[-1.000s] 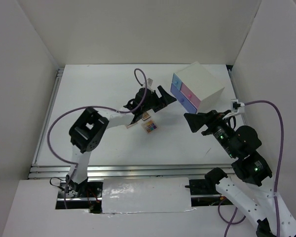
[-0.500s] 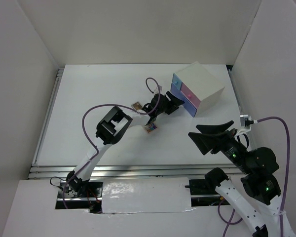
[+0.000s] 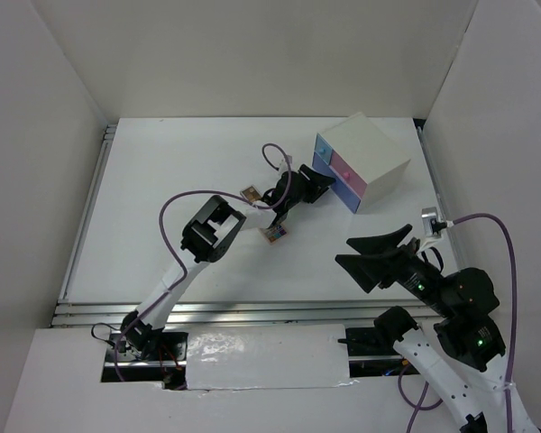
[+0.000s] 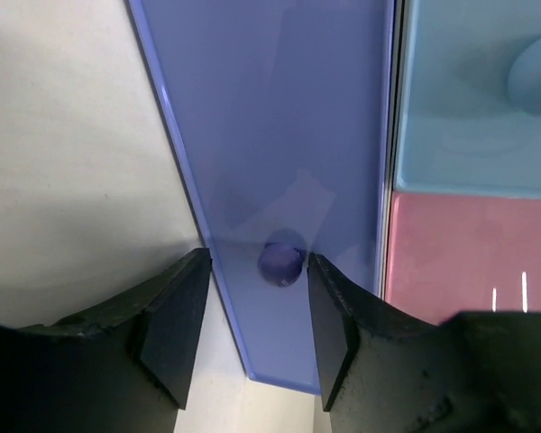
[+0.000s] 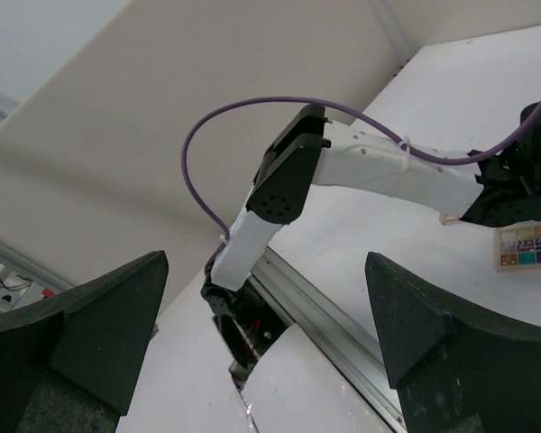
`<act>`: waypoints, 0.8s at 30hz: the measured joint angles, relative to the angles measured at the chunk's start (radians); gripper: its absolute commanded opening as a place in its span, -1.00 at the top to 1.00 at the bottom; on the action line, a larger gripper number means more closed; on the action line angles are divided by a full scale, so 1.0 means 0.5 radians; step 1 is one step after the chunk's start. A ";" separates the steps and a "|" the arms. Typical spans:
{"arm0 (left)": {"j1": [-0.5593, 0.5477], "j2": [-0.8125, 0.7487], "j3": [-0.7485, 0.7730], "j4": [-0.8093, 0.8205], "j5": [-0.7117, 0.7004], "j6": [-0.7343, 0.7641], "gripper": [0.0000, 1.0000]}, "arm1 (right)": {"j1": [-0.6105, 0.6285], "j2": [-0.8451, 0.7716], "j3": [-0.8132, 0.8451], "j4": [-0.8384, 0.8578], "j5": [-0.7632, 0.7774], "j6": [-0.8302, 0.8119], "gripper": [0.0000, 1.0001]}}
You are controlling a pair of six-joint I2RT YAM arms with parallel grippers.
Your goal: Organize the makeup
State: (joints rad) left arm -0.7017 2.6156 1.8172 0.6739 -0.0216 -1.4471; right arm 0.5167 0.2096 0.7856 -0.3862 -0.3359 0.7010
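My left gripper (image 3: 317,185) reaches to the front of the white drawer box (image 3: 379,149). In the left wrist view its jaws (image 4: 257,260) straddle the round knob (image 4: 281,262) of the purple-blue drawer (image 4: 279,135). The knob sits close to the right finger, and a gap shows on the left side. A multicoloured eyeshadow palette (image 3: 274,234) lies on the table under the left arm, also seen in the right wrist view (image 5: 526,247). A small brown palette (image 3: 250,193) lies just behind the arm. My right gripper (image 3: 344,251) hovers wide open and empty, pointing left.
The box stands at the back right with light blue (image 4: 478,99) and pink (image 4: 469,253) drawers beside the purple-blue one. White walls enclose the table on three sides. A metal rail (image 3: 252,311) runs along the near edge.
The left arm stretched forward to the drawer box and its jaws narrowed around the knob. The right arm pulled back from the box toward the near edge, still wide open.
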 measured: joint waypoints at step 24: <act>0.005 0.097 0.068 0.169 0.008 -0.114 0.13 | 0.000 0.079 -0.053 0.056 -0.085 -0.012 -0.90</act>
State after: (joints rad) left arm -0.6991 2.6640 1.8511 0.7586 -0.0174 -1.5043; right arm 0.5167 0.2489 0.7589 -0.3584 -0.3782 0.6949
